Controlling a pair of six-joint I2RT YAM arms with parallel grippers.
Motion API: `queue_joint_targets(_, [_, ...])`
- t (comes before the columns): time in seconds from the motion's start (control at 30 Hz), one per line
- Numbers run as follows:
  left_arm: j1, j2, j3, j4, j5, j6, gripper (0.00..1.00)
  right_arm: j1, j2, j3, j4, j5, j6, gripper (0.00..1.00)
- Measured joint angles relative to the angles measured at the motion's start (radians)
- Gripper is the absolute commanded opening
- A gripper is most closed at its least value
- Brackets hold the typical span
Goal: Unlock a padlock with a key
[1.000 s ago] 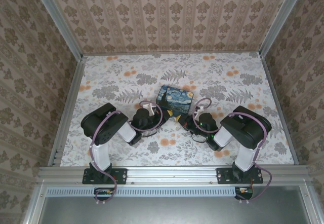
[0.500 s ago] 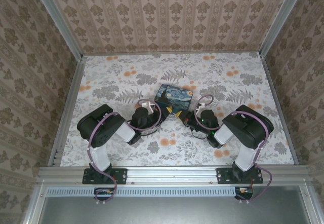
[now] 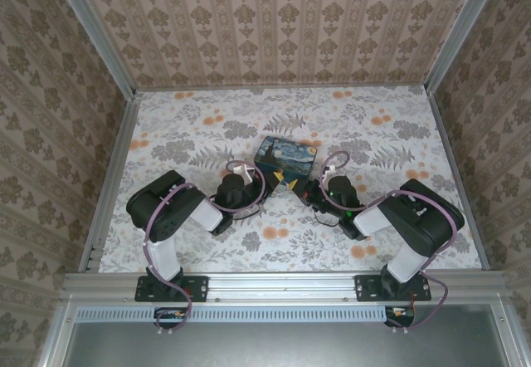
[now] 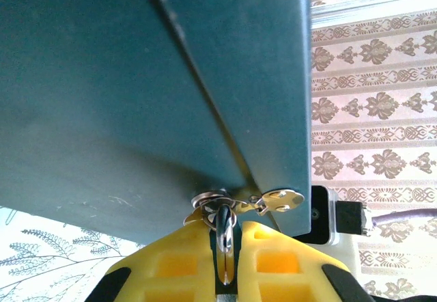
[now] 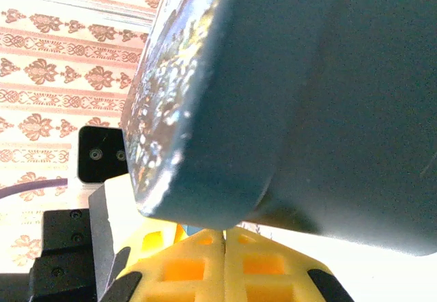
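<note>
Padlock (image 4: 224, 247), a small dark metal body with a bluish sheen, is clamped edge-on between the yellow fingers (image 4: 273, 261) of my left gripper (image 4: 224, 228). The fingers are moulded plastic with square recesses. The lock's top meets a thin, shiny brass-gold hasp (image 4: 276, 197) at the bottom corner of the box (image 4: 136, 97), whose dark teal sides look smooth and matte here, split by a straight lid seam.

On the right wrist camera, my right gripper (image 5: 224, 237) has its two yellow fingers pressed flat together, leaving only a hairline between them. Whether the key is pinched in there I cannot tell. Just above them hangs a rounded corner of the same box (image 5: 328, 97), with a glossy, speckled blue lid face turned to the left.

From above, both grippers meet at the near edge of the box (image 3: 287, 155), a small rectangle with a swirling blue-and-yellow night-sky print. It sits around the middle of the table, and the lock is at that near edge. The left arm (image 3: 178, 209) and right arm (image 3: 415, 217) are black and bulky and angle inward from the near rail. The tabletop (image 3: 348, 118) carries a grey leaf and orange flower print, and damask-patterned walls (image 3: 282, 26) close in the far side and both flanks.
</note>
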Motion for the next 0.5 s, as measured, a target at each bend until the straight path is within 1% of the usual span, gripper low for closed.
queue_joint_targets(0.17, [-0.001, 0.000, 0.005, 0.000, -0.005, -0.003, 0.00, 0.001, 0.005, 0.000, 0.018, 0.014, 0.012, 0.00])
queue_joint_targets(0.33, [-0.001, 0.002, 0.007, -0.001, -0.032, -0.003, 0.00, 0.001, 0.074, 0.005, 0.109, 0.016, 0.127, 0.00])
queue_joint_targets(0.5, [-0.001, 0.003, 0.008, 0.001, -0.055, -0.003, 0.00, -0.001, 0.081, 0.020, 0.109, 0.013, 0.175, 0.00])
